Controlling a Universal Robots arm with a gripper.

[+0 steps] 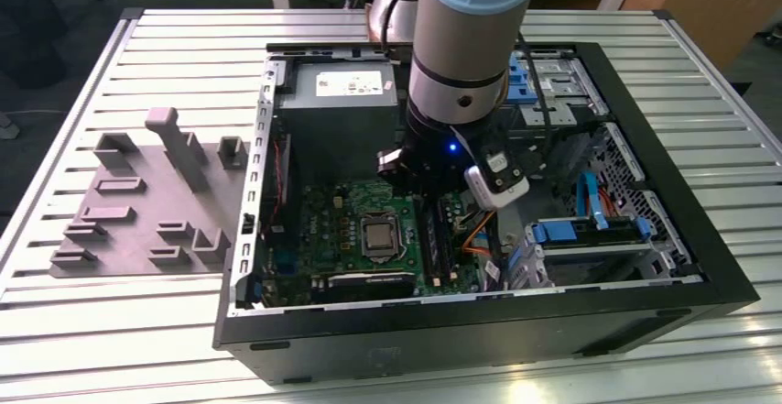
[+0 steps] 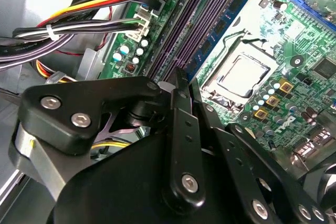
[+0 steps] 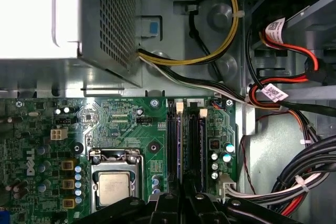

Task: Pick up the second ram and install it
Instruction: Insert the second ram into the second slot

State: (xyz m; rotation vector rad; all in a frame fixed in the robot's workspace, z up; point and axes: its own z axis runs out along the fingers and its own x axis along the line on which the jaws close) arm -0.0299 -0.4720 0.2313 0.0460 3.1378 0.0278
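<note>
One thin stick is the whole concern here: the second ram (image 1: 430,230) stands on its long edge over the bank of long black slots (image 3: 194,145) on the green motherboard (image 1: 354,212), just beside the processor socket (image 3: 113,187), inside the open computer case (image 1: 715,280). The gripper (image 1: 427,195) hangs low over that bank, and in the second wrist view its fingers (image 2: 179,124) are drawn close together with their tips right at the slots. As far as I can judge they are pinching the stick's upper edge, though the arm hides the contact itself. Whether the stick is seated in its slot I cannot tell. It should handle as a light, stiff, flat board: no sag, but little tolerance for twisting, and the chips and the contact edge along the bottom are fragile. The sound place to hold it is the bare upper edge near its middle, squeezing across the two flat faces, so the stick stays upright and in line with the slot. The faces are smooth, so a slanted grip could let it tilt. The bundled cables (image 3: 210,61) lie well apart from the slots, and the grey fixture block (image 1: 135,212) sits outside the case, on the exterior view's left.
</note>
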